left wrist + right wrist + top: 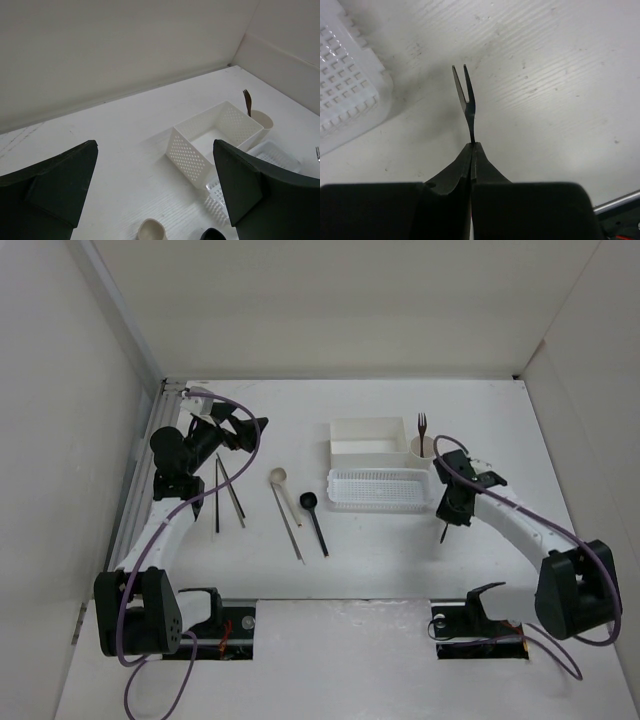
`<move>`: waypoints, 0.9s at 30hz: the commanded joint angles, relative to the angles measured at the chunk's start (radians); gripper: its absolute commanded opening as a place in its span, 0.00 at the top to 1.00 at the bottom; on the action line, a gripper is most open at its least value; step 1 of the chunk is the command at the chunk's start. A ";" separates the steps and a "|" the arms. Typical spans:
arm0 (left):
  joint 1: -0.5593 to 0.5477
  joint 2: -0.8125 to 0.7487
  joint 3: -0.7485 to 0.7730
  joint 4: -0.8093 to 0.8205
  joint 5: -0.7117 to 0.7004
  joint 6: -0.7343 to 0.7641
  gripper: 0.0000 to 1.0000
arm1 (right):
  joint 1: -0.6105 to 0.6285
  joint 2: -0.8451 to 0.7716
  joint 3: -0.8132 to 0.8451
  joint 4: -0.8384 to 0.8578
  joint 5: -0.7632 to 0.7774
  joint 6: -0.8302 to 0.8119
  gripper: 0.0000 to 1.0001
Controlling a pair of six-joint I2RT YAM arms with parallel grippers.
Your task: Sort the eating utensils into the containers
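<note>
My right claw (472,146) is pinched shut on the stem of a slim dark fork (464,95), which points out over the worktop (560,75) just beside the basket's (345,75) corner. This wrist view shows its two prongs; from overhead I see a dark sliver. My left claw (154,145) gapes wide, holding nothing, and its camera shows another fork (246,100) standing in the cup (262,122) beside the square box (190,150).

My white table (390,565) bears box (365,424), mesh basket (378,504) and cup (424,453) right of centre, beige spoon (279,478), black spoon (309,501) mid-frame, sticks (232,495) left
</note>
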 commanded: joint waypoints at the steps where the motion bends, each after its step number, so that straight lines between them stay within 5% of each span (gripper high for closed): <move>1: 0.005 -0.032 -0.001 0.066 0.003 0.011 0.00 | 0.000 -0.072 0.089 -0.069 0.104 0.040 1.00; 6: 0.005 -0.032 -0.001 0.066 0.003 0.011 0.00 | 0.040 -0.171 0.178 0.136 0.279 -0.102 1.00; 13: 0.005 -0.023 0.027 0.018 0.003 0.040 0.00 | -0.025 -0.013 0.281 0.558 0.138 -0.392 1.00; 18: 0.023 -0.014 0.045 -0.003 0.003 0.041 0.00 | -0.034 0.171 0.365 0.651 0.066 -0.512 1.00; 27: 0.023 0.005 0.063 -0.013 0.003 0.041 0.00 | -0.065 0.273 0.397 0.738 0.012 -0.590 1.00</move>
